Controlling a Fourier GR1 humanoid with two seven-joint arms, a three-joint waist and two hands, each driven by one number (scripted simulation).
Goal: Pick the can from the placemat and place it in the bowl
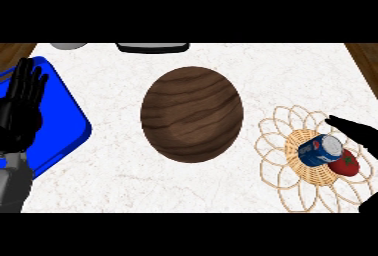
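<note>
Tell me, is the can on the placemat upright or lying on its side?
On its side: the can shows its blue wall and silver end, resting on the woven placemat.

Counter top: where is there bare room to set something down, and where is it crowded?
Bare marble lies between the wooden bowl and the blue tray, and along the near edge below the bowl. Crowded: the woven placemat, carrying the can, a red object and the right hand.

A dark, wood-grained round bowl [192, 114] looked smooth and matt; the tan round wicker placemat [295, 150] was openwork; the white desk [118, 175] appeared marbled; a blue metal can [320, 149] gleamed.
</note>
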